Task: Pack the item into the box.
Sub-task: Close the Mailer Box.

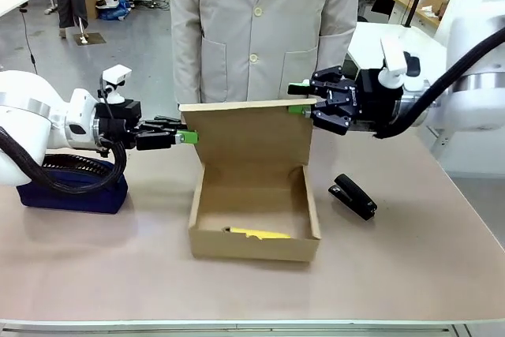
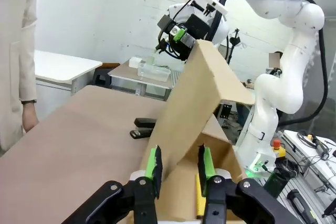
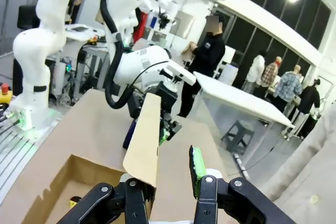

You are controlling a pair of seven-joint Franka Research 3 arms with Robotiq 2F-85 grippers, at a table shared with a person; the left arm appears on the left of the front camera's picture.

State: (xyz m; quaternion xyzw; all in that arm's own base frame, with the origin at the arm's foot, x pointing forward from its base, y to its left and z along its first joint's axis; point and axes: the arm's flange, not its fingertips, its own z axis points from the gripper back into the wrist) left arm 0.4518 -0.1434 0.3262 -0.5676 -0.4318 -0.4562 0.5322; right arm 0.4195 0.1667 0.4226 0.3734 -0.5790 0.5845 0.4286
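The flap (image 1: 248,132) could buckle or slip if the arms close it unevenly. Left end effector (image 1: 188,138) pinches its 9 o'clock edge; right end effector (image 1: 298,99) straddles the 2 o'clock corner, grip unclear. The item (image 1: 256,234), slim and yellow, lies flat inside the box (image 1: 252,251) along its 6 o'clock wall.

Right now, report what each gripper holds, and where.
Left gripper: the lid flap of the box, at its left edge. Right gripper straddles the flap's top right corner; grip unclear.
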